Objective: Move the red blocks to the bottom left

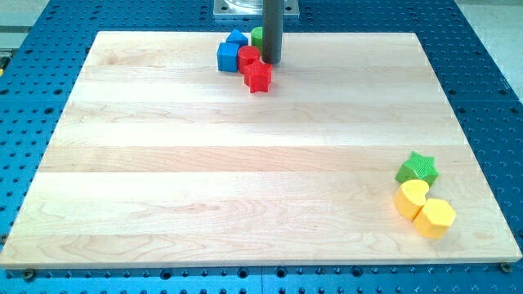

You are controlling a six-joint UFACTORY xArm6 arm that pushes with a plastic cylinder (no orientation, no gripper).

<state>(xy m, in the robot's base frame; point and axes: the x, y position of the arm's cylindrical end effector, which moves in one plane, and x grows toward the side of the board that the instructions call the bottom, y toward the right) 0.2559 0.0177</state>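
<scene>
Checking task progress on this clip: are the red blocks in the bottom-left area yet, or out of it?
Out. The red star block and red cylinder block sit near the view's top edge beside my tip.

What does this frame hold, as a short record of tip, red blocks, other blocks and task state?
tip: my tip at the view's top, just right of the red cylinder, above the red star
top cluster: blue cube, blue block, green block
right cluster: green star, yellow heart, yellow hexagon
task state: reds not yet at the board bottom left
</scene>
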